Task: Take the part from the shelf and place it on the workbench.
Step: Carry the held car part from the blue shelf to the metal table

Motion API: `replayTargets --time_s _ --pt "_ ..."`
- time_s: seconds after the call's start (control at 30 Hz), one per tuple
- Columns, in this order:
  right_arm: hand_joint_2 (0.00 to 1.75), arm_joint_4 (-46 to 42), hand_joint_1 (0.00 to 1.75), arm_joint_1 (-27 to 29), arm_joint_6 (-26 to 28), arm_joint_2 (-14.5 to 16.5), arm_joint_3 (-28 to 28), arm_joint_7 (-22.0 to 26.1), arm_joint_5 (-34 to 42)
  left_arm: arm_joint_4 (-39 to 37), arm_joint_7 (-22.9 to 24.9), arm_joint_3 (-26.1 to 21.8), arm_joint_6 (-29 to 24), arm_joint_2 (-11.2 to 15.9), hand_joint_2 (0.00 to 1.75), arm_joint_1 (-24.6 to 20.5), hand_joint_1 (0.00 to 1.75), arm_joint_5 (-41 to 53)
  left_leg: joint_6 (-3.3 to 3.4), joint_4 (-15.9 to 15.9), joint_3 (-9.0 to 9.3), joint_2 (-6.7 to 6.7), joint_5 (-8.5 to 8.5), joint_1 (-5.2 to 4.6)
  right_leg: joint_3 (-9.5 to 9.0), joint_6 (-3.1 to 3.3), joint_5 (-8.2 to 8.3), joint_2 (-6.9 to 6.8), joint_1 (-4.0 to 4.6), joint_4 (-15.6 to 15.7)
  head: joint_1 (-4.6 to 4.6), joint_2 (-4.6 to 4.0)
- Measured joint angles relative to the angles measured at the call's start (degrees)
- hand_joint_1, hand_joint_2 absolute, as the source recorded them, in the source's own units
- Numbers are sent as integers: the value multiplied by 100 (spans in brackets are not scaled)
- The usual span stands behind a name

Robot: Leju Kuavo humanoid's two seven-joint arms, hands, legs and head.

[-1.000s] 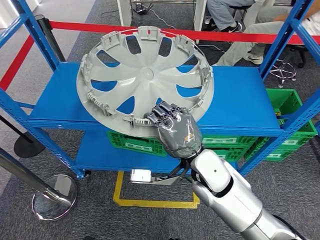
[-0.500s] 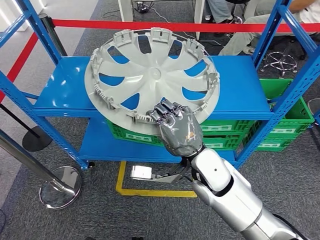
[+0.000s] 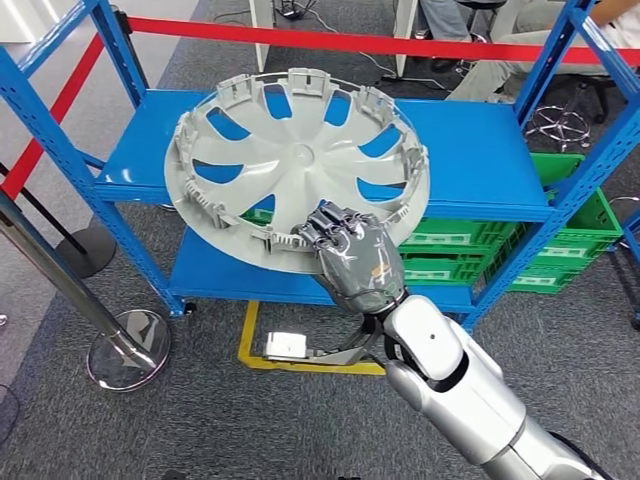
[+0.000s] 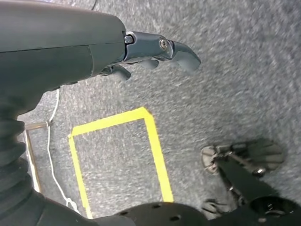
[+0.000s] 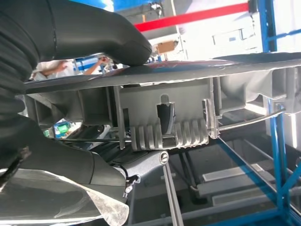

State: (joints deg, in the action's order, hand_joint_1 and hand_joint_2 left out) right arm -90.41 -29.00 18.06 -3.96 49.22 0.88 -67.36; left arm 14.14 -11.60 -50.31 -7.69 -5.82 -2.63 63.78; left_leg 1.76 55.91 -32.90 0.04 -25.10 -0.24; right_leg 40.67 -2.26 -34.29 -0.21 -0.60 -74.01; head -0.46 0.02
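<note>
The part is a large grey wheel cover (image 3: 294,170), inner side up, tilted and held in the air over the front edge of the blue shelf (image 3: 475,160). My right hand (image 3: 355,260) grips its near rim, fingers curled over the ribbed edge. In the right wrist view the thumb (image 5: 89,33) lies on one face of the cover's rim (image 5: 170,101) and the darker fingers (image 5: 71,165) on the other. My left hand (image 4: 142,47) hangs over the grey carpet, fingers apart and holding nothing.
Green crates (image 3: 445,255) sit on the lower shelf board. Blue uprights (image 3: 562,50) frame the rack. A red barrier tape (image 3: 340,40) runs behind, with seated people (image 3: 490,75) beyond. A stanchion base (image 3: 128,350) stands at the left. Yellow floor tape (image 3: 256,350) marks the carpet.
The whole picture has shifted, so the camera has moved; the shelf looks farther off. The wheel cover stays in my right hand and now hangs further over the shelf's front edge.
</note>
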Motion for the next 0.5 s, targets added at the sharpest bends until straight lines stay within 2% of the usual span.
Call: replayTargets --time_s 0.03,0.07,0.1,0.13,0.17,0.2,0.23,0.27,0.3,0.33,0.37,0.43,0.47,0.5 --pt "175 8 175 0 -8 0 -1 -1 8 0 1 0 2 0 175 -1 0 -1 -6 21 -82 -1 50 -5 -129 7 129 0 1 59 0 0" --pt "175 14 175 -2 -15 0 -1 -1 17 0 2 0 3 -1 175 -2 0 -1 -17 47 -163 -3 95 -8 -356 21 299 0 1 316 0 0" --pt "175 16 175 -7 -21 1 -2 -1 25 0 3 0 4 -2 175 -2 0 -1 -33 77 -238 -7 137 -12 -639 41 392 3 4 705 1 1" --pt "175 15 175 -15 -24 4 -3 1 30 1 4 1 4 -3 175 -4 0 -1 -55 103 -305 -9 180 -19 -928 56 408 8 10 1135 -4 1" --pt "175 16 175 -24 -26 7 -3 3 32 1 5 1 4 -2 175 -4 0 -1 -81 120 -360 -12 233 -26 -1134 66 377 13 18 1465 -6 1" --pt "175 17 175 -35 -27 10 -3 4 31 2 7 2 4 -1 175 -4 0 -2 -107 127 -402 -13 292 -29 -1243 72 325 18 29 1668 -6 1" --pt "175 21 175 -43 -28 13 -4 5 31 2 10 2 4 1 175 -4 0 -2 -133 126 -433 -14 350 -30 -1265 85 330 20 39 1746 -9 1" --pt "175 28 175 -48 -30 13 -3 4 28 2 15 2 4 9 175 -2 0 -2 -160 126 -463 -20 385 -23 -1210 119 376 11 30 1744 -3 1" --pt "175 36 175 -54 -31 14 -3 3 27 2 19 2 4 17 175 0 0 -1 -192 157 -498 -23 339 -16 -1166 162 427 2 21 1748 -4 1" --pt "175 43 175 -61 -32 17 -4 2 26 2 25 3 4 23 175 5 0 -1 -228 271 -548 -28 188 -8 -1114 218 486 -10 10 1753 -19 1" --pt "175 50 175 -68 -33 20 -4 1 25 2 30 4 4 28 175 10 0 -1 -264 506 -619 -30 -66 6 -1053 262 549 -21 -2 1759 -31 0" --pt "175 66 175 -77 -35 24 -3 -1 26 2 39 8 4 27 175 10 0 -1 -324 1221 -777 -28 -620 37 -923 300 662 -30 4 1741 -58 0" --pt "175 75 175 -76 -36 24 -2 0 26 2 44 10 4 28 175 5 0 -1 -344 1557 -819 -27 -773 50 -843 298 715 -36 6 1723 -60 0" --pt "175 82 175 -76 -36 24 -1 1 26 2 49 13 4 32 175 1 0 0 -356 1740 -793 -27 -790 60 -758 293 763 -41 7 1699 -61 0"
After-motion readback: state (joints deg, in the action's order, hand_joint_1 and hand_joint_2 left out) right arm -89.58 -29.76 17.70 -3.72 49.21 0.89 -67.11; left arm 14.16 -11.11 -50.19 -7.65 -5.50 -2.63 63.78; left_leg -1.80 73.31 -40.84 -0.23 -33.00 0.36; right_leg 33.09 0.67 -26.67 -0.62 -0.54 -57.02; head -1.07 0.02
